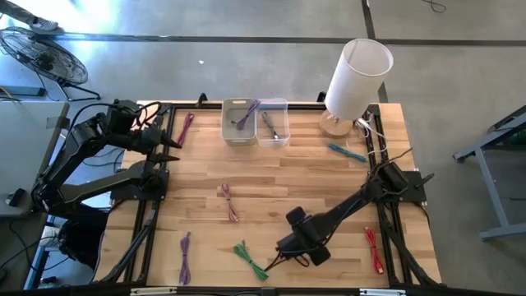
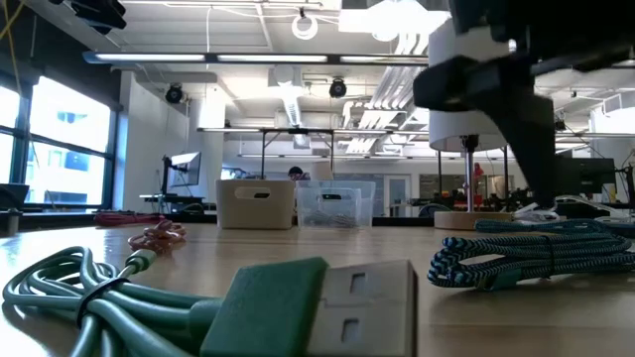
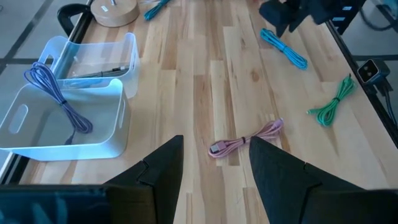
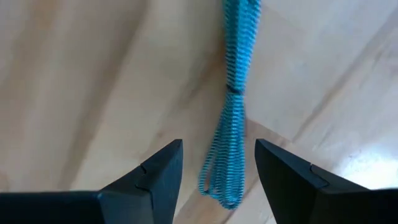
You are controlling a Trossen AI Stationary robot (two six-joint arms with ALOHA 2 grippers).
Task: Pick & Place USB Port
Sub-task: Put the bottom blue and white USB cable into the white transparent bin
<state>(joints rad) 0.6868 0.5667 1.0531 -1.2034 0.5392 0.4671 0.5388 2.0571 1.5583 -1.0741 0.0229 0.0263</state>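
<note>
Over the table's front edge | right tool (image 4: 217, 171) apart | blue cable (image 4: 231, 118) lengthwise between fingers | right arm nearer.

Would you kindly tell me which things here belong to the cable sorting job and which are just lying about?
Job:
blue cable under the open right end effector
green cable
pink cable
red cable
two bins

Lying about:
lamp
fan
</note>
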